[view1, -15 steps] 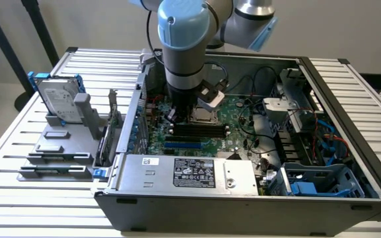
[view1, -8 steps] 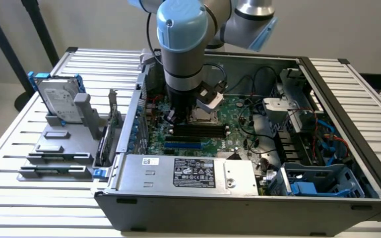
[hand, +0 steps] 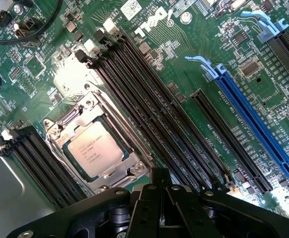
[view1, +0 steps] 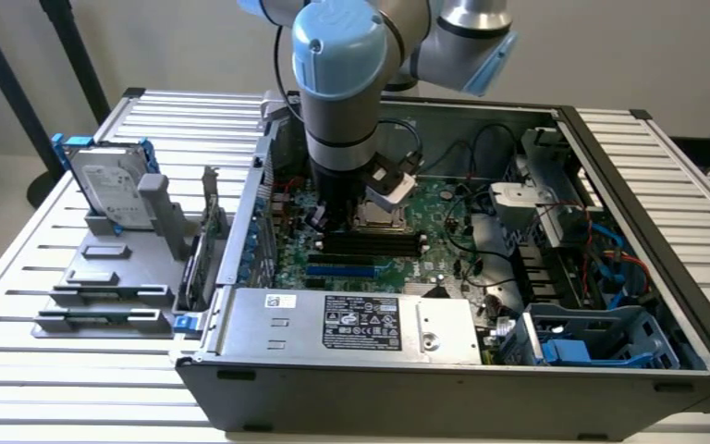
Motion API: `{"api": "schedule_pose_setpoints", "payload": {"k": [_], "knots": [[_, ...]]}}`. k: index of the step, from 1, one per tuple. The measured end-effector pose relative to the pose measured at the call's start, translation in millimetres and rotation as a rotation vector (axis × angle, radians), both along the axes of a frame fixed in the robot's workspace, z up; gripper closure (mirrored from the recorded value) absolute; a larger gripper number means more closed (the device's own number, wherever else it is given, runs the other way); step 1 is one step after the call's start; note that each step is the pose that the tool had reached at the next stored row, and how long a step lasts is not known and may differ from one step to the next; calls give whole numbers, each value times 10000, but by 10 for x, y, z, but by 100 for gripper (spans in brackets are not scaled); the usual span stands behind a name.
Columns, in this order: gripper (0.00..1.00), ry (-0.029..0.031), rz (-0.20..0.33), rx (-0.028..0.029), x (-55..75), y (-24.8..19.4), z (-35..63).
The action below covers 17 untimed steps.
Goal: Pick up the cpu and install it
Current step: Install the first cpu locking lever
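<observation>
Shut fingers (hand: pixel 159 181) over socketed cpu (hand: pixel 95 150)

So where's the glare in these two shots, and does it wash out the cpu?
In the wrist view a bright blown-out patch sits on the motherboard beside the socket, while the cpu in its socket keeps readable, evenly lit metal; the gripper reads as a dark mass. In the exterior view the light is soft, with the arm shading the socket area inside the computer case.
</observation>
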State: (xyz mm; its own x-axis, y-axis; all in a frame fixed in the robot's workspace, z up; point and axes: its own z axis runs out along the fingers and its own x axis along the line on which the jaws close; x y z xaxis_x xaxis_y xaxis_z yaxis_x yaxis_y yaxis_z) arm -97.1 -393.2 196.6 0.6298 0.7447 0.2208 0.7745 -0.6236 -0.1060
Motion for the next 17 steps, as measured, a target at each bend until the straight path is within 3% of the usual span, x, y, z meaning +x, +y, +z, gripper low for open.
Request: {"api": "schedule_pose_setpoints", "payload": {"k": [5,12,17], "knots": [[89,-1,0,-23,0,5,-5],[89,3,0,-140,0,6,-4],[89,10,0,-170,0,6,67]]}}
